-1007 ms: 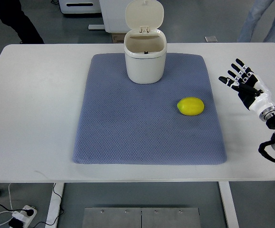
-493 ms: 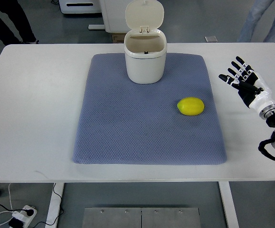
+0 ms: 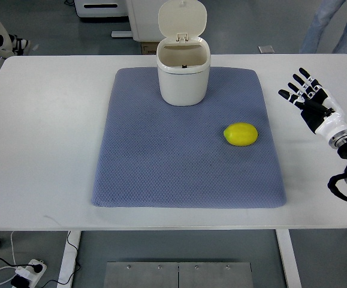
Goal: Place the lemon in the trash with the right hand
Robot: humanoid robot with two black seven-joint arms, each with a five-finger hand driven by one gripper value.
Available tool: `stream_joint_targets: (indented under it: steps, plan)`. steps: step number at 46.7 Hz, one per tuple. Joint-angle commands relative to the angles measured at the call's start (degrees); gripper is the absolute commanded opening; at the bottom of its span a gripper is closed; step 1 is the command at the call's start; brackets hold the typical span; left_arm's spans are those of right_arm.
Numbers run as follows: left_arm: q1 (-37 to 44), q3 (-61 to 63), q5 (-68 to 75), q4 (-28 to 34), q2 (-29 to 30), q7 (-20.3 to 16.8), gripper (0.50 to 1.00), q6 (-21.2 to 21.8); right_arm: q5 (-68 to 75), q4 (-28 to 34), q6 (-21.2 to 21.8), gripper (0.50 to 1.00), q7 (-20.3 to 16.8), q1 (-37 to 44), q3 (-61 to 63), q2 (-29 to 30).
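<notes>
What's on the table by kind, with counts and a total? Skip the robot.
Lemon: 1
Trash bin, lid open: 1
Blue-grey mat: 1
Total: 3

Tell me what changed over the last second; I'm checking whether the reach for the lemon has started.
The right hand, fingers spread and empty, drifted slightly right and toward the far edge of the table, not closer to the lemon. Nothing was grasped or released. At the top left, a person's dark legs left view and white equipment appeared. The lemon, the open trash bin and the mat stayed put.
</notes>
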Motion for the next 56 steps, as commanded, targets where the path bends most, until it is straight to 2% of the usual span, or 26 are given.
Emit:
stream_joint_targets:
  steps: [1,10,18,29,42,56]
  plan:
    - [0.00,0.01,0.02,0.00,0.00,0.00,1.000,-0.01,1.71,-0.05,1.13,1.000,-0.09,0.08,-0.08,-0.64]
    - [0.00,0.01,0.02,0.00,0.00,0.00,1.000,-0.01,2.59,0.13,1.57,1.000,-0.53,0.17,0.01,-1.43]
    - [0.00,0.01,0.02,0.00,0.00,0.00,1.000,-0.01,2.59,0.48,4.91,1.000,-0.62,0.34,-0.25,-3.45]
    - [0.00,0.01,0.02,0.00,0.00,0.00,1.000,-0.01,2.50,0.75,4.91,1.000,-0.53,2.36,-4.12,-6.00]
    - [0.00,0.01,0.02,0.00,0.00,0.00,1.000,-0.01,-0.74,2.68,4.21,1.000,-0.18,5.61,-14.22,-9.69]
    - [0.00,0.01,0.02,0.00,0.00,0.00,1.000,-0.01,-2.51,3.73,3.95,0.991,-0.09,12.99,-27.40,-14.35]
